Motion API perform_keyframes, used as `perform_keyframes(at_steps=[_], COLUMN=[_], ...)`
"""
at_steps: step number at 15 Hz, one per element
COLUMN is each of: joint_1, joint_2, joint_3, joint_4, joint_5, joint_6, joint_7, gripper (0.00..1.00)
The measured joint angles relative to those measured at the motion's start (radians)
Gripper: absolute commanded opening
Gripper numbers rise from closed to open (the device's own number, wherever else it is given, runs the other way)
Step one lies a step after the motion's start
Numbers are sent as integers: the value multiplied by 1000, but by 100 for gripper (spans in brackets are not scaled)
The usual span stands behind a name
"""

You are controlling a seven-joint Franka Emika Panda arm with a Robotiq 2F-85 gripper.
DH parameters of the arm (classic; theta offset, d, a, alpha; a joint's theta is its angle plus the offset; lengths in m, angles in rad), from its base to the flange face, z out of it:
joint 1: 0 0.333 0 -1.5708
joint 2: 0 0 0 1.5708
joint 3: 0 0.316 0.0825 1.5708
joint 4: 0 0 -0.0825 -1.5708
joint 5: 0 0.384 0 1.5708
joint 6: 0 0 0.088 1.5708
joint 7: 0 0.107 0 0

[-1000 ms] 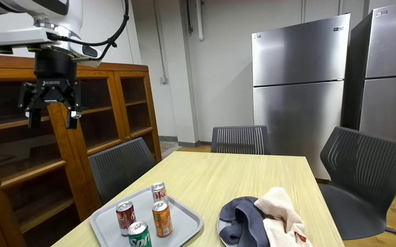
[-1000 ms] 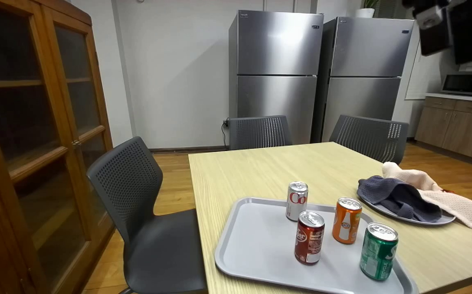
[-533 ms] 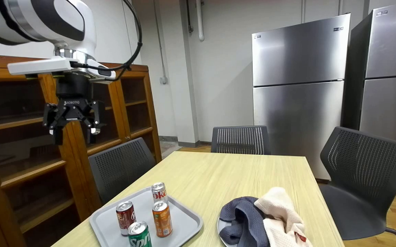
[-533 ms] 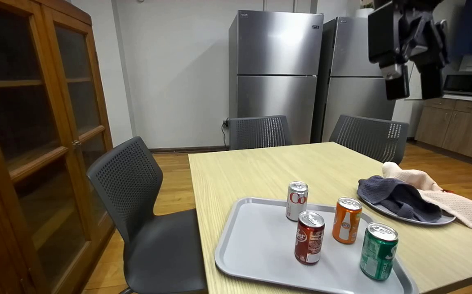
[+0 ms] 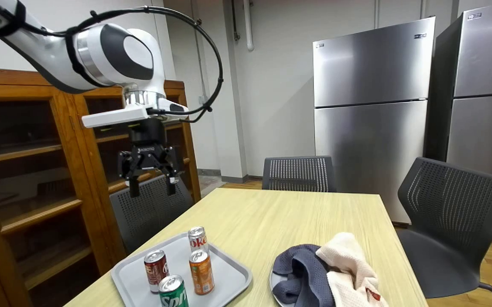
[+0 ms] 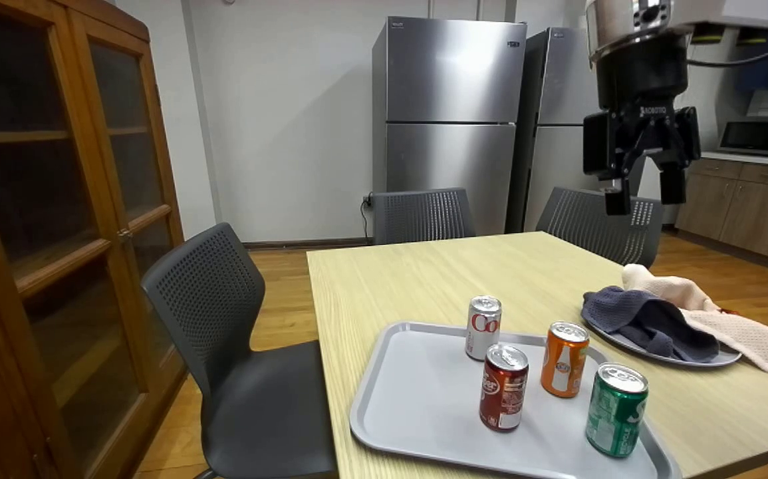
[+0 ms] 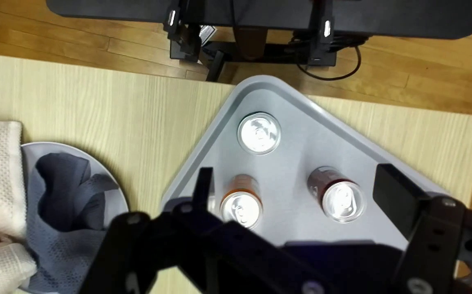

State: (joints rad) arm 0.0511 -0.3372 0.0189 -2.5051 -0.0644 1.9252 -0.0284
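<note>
A: How does the arm (image 5: 113, 59) stand?
B: In an exterior view it slopes down from the upper left, bent at the wrist; the gripper (image 5: 152, 189) points straight down above the tray (image 6: 417, 392), fingers (image 5: 134, 189) apart
A: Contents?
B: Silver can (image 6: 481, 329), dark red can (image 6: 505, 389), orange can (image 6: 563, 362), green can (image 6: 616, 412), upright; the green can nearest the tray corner jutting past the edge of the table (image 6: 410, 279)

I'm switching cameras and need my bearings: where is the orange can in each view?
In an exterior view: orange can low down, slightly left of centre.
In an exterior view: orange can in the lower half, right of centre.
Wrist view: orange can below the middle, centred sideways.
Shared landmark: the gray tray, under it in all three.
</note>
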Motion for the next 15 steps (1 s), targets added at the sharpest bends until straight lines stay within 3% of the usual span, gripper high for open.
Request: perform_keyframes(at_steps=[7,15], joint_1=[-95,-149], joint_2=[130,255], joint_3=[-78,-135], joint_4=[8,67], joint_5=[-83,-133], joint_6=[149,204], joint_7=[0,2], gripper=[100,100])
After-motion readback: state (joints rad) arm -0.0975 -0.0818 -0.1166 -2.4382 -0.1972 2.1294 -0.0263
